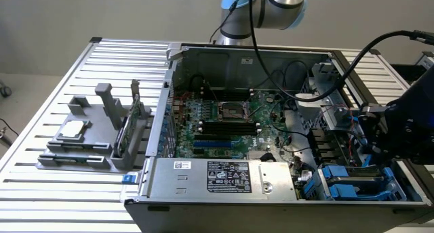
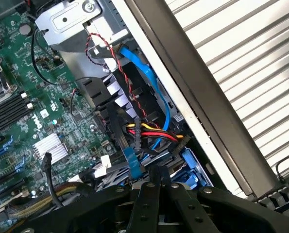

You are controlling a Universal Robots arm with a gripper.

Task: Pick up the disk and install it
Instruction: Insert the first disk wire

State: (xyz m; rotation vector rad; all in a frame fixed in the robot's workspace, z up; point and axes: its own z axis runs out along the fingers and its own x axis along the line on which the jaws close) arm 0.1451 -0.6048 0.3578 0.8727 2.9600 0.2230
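The gripper (image 2: 159, 180) is shut tight and holds nothing. The disk (image 1: 344, 179) sits in the case's corner, at five o'clock in the exterior view. The gripper could snag the wires (image 2: 151, 130) close by.

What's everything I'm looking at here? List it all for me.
table: one, silver slats, under everything
computer case: one, grey, open, middle
circuit board: one, green, inside the case
silver box: one, black-and-white label, case's near edge
disk: one, blue-framed, case corner at the exterior view's right
cables: several, red, yellow, black, blue, beside the board
stand: one, grey, exterior view's left, holding a small silver chip
arm: one, silver and light blue, behind the case
jaws: one pair, black, shut, above the disk
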